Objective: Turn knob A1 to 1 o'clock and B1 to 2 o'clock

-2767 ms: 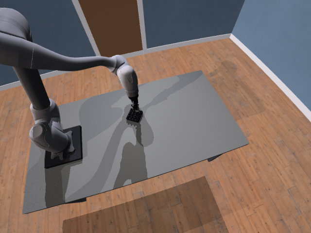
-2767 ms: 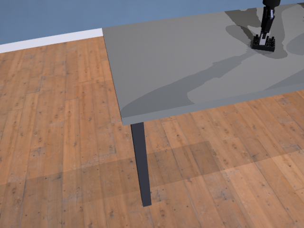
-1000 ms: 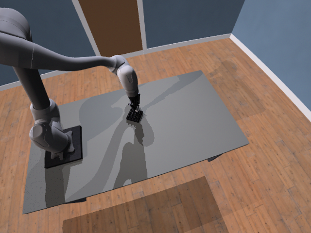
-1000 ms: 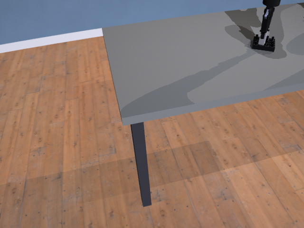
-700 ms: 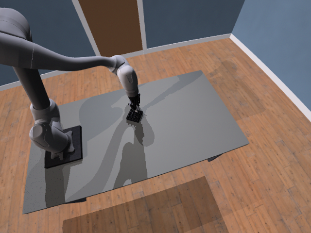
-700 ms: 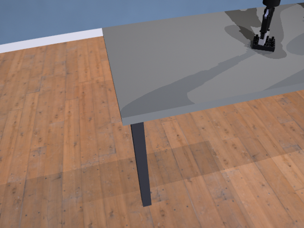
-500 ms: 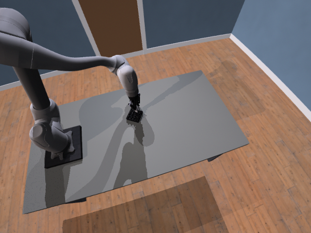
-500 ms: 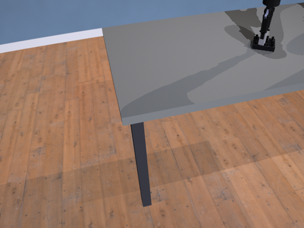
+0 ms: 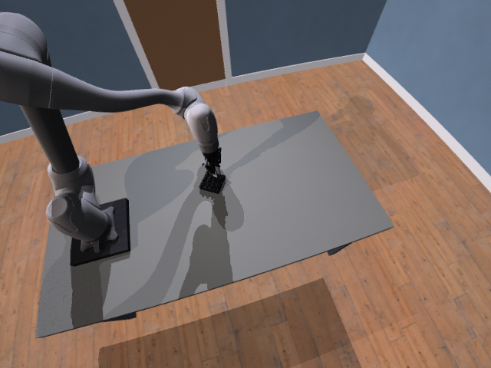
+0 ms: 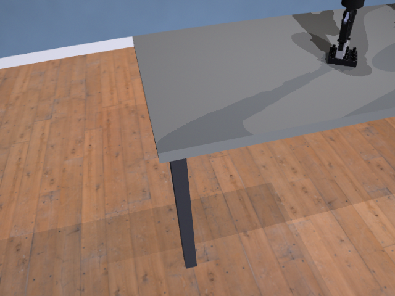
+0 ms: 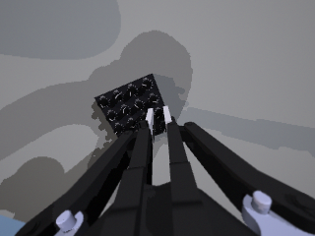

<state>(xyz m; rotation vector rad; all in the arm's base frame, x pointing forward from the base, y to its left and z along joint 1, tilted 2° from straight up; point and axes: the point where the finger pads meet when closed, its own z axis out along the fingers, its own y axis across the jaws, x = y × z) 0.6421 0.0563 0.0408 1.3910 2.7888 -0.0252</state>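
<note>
The knob box [image 9: 211,184] [image 10: 350,58] [image 11: 123,105] is a small black square box with rows of black knobs, standing on the grey table [image 9: 297,178] [image 10: 223,79] [image 11: 246,59]. My gripper [image 9: 214,172] [image 10: 342,52] [image 11: 158,114] points down at the box's edge row. Its two white-tipped fingers stand a little apart on either side of one knob [image 11: 158,123], with a narrow gap showing. The knob names and the white lines are too small to read. In the exterior view the fingers hide that knob.
The arm's black base plate [image 9: 119,233] sits at the table's left end. The arm reaches over the table from the left. A dark table leg [image 10: 183,206] stands under the near corner. Wooden floor lies all around the table.
</note>
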